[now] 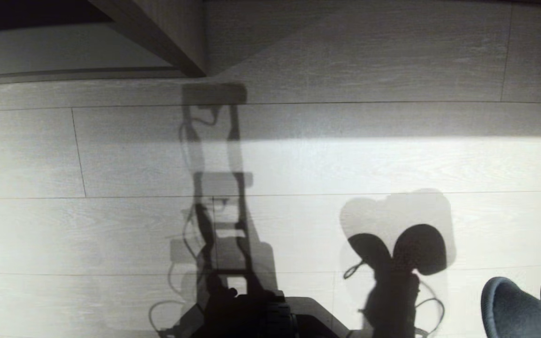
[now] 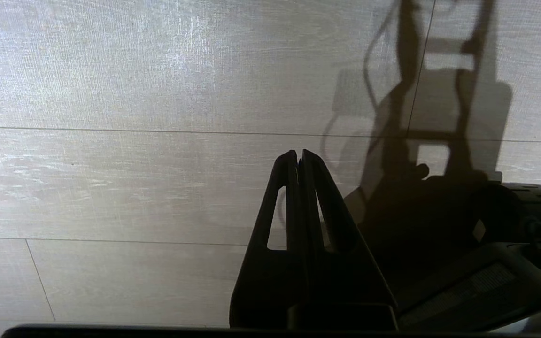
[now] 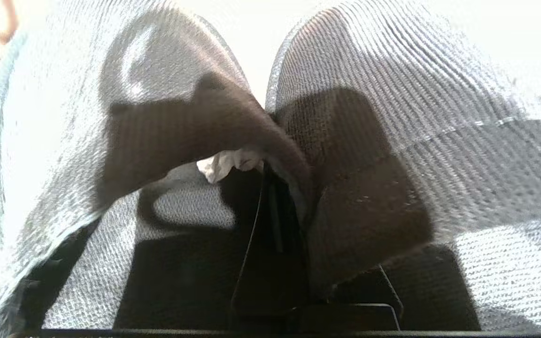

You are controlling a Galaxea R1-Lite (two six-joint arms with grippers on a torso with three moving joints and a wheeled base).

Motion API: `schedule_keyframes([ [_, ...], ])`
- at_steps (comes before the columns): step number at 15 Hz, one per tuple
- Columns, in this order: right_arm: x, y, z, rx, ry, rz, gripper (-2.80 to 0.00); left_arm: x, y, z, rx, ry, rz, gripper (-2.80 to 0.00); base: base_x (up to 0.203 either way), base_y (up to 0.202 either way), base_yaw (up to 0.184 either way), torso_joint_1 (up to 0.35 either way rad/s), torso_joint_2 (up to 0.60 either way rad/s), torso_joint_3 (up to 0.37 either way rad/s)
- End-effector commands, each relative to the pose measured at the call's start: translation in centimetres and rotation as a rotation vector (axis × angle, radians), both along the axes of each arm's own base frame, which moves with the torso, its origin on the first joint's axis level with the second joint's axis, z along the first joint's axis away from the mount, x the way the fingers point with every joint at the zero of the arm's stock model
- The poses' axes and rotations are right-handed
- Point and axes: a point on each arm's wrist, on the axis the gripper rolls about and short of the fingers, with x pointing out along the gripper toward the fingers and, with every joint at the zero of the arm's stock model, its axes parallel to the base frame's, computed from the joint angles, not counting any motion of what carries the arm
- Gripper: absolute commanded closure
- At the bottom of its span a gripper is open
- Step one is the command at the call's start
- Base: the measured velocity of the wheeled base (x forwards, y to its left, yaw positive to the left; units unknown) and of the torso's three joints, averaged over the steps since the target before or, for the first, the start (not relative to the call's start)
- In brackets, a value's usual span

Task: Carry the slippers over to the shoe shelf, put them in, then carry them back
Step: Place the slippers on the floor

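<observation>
Ribbed grey-blue fabric fills the right wrist view: the right gripper [image 3: 270, 188] is clenched on the slippers [image 3: 345, 117], pinching the two inner rims together where the pair meets, so that both toes fan out beyond the fingers. In the head view only two rounded edges of the slippers [image 1: 514, 305] show at the lower right corner, hanging above the pale wood-grain floor [image 1: 111, 164]; their shadow [image 1: 406, 244] lies on the boards just beside them. The gripper itself is not seen in the head view.

The left gripper [image 2: 298, 157] hangs idle over the floor with its fingers pressed together and nothing between them.

At the top left of the head view stands a pale wood-grain unit [image 1: 167, 42] with a dark recess beside it. I cannot say from here whether this is the shoe shelf, because only its lower corner is visible.

I judge that the step in hand is the carrying. To do it well, the grip should remain firm on both rims, since soft fabric can slip out if the pinch relaxes. The arm should move smoothly, so that the pair does not swing. The slippers should also be kept high enough not to drag on the floor.

No brand, label or readable writing is visible in any view.
</observation>
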Motion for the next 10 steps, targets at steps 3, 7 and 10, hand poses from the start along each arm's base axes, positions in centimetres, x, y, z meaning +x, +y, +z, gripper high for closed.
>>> schedule_keyframes([
  [3,0.3,0.0,4.5,0.01,-0.001,0.035,0.0,0.0,0.0,0.0,-0.001,-0.001,0.0,0.0,0.0,0.0,0.0,0.0,0.0,0.0],
  [7,5.0,0.1,9.2,0.059,0.053,0.04,0.0,0.0,0.0,0.0,-0.001,-0.001,0.0,0.0,0.0,0.0,0.0,0.0,0.0,0.0],
  [10,9.9,-0.1,11.2,0.082,0.029,0.0,0.0,0.0,0.0,0.0,-0.001,-0.001,0.0,0.0,0.0,0.0,0.0,0.0,0.0,0.0],
])
